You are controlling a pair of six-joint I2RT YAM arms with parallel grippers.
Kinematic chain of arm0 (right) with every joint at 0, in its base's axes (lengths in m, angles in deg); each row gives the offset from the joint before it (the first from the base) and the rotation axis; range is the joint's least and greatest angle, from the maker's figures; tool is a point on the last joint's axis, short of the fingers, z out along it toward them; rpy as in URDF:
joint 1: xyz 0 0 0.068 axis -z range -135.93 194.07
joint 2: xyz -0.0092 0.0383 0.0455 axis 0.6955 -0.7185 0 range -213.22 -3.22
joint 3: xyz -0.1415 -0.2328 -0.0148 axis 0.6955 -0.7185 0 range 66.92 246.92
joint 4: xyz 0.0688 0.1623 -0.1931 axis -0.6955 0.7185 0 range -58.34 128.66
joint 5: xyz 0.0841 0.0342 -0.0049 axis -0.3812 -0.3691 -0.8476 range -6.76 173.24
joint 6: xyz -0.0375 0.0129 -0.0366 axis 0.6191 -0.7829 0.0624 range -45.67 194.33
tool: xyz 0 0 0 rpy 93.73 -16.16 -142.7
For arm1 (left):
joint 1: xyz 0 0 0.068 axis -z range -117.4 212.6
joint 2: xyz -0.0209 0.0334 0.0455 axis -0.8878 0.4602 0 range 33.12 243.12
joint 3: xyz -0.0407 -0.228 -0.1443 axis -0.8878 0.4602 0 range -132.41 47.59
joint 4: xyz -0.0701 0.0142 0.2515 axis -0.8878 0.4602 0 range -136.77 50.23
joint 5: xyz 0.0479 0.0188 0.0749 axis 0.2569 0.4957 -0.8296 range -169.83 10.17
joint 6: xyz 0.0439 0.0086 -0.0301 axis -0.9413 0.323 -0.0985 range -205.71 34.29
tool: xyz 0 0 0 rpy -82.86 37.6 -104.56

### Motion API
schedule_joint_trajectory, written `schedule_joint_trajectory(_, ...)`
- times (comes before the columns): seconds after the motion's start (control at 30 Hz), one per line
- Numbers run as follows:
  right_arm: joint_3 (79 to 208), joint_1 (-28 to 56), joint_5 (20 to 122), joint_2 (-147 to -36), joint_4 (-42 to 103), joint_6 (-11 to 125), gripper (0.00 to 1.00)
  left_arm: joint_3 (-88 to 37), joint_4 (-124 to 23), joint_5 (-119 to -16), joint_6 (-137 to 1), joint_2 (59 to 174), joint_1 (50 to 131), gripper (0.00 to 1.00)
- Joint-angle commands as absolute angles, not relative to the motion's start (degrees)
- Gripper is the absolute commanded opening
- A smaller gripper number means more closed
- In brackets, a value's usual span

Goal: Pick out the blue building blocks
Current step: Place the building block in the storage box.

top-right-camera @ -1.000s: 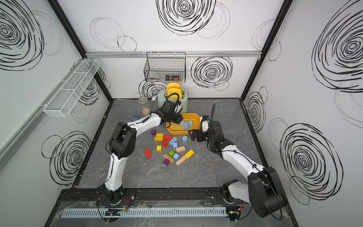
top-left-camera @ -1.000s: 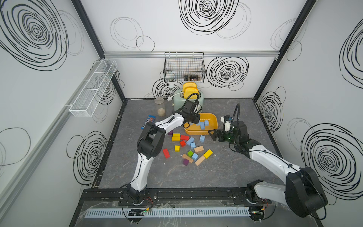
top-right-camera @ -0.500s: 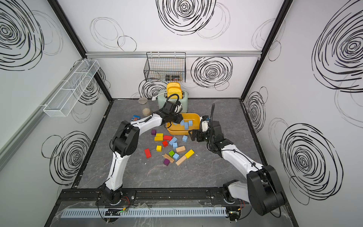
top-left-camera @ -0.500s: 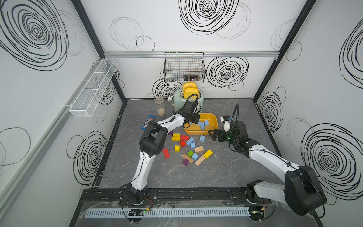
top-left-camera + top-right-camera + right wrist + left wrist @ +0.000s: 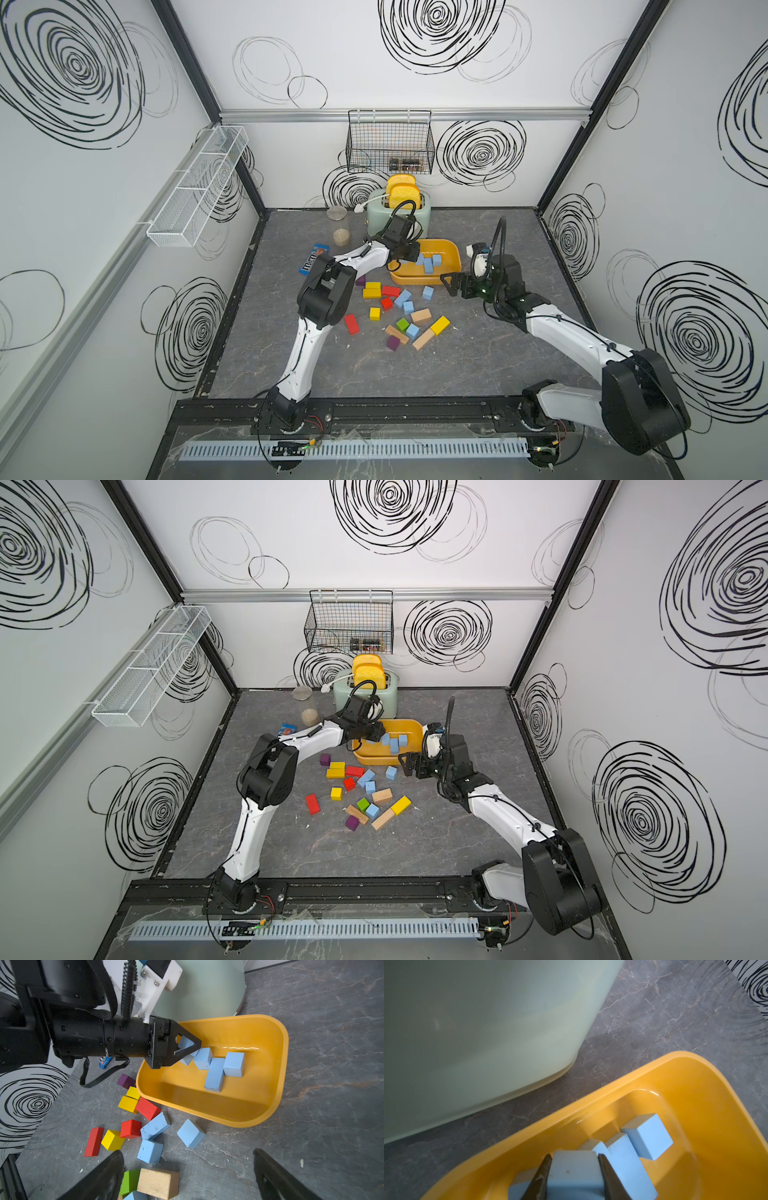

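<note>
Blue block (image 5: 575, 1172) is clamped in the left gripper (image 5: 574, 1157) over the yellow tray (image 5: 451, 251), mid-frame in both top views. Inside the tray, an oblong blue brick (image 5: 428, 266) lies flat, long axis roughly up-down. Four loose blue blocks (image 5: 408, 307) lie below the tray. The right gripper (image 5: 448, 284), beside them, is spread and empty.

Grey table (image 5: 478, 365): tub (image 5: 455, 249) under left claw (image 5: 198, 1045), toaster (image 5: 374, 218) just behind; blue blocks (image 5: 427, 292), other blocks (image 5: 351, 323) near right claw (image 5: 448, 285); candy (image 5: 313, 259), jar (image 5: 341, 232) farther off.
</note>
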State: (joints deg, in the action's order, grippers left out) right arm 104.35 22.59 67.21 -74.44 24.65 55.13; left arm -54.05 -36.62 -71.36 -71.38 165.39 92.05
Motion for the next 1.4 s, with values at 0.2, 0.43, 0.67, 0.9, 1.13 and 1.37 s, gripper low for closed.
schedule_joint_trajectory(0.2,105.9,22.8,67.3,-74.8,23.5,55.8,0.98,-56.5,-34.8,-74.1,-71.5,166.5,91.3,0.00)
schedule_joint_trajectory(0.43,105.8,22.7,67.3,-74.8,23.2,55.8,0.98,-56.9,-33.0,-74.6,-72.3,166.2,91.4,0.00)
schedule_joint_trajectory(0.67,105.6,22.7,67.3,-74.4,23.2,55.8,0.98,-57.2,-31.2,-77.0,-73.6,166.4,91.7,0.11)
schedule_joint_trajectory(0.9,105.3,22.6,67.5,-74.2,23.2,55.9,0.98,-57.5,-30.5,-76.9,-72.9,167.0,91.9,0.27)
schedule_joint_trajectory(1.13,105.2,22.6,67.5,-74.2,23.2,55.8,0.98,-57.6,-29.9,-76.7,-72.6,166.6,91.9,0.40)
schedule_joint_trajectory(1.37,105.2,22.6,67.3,-74.1,23.2,55.9,0.98,-57.7,-30.2,-75.7,-71.1,166.0,91.9,0.46)
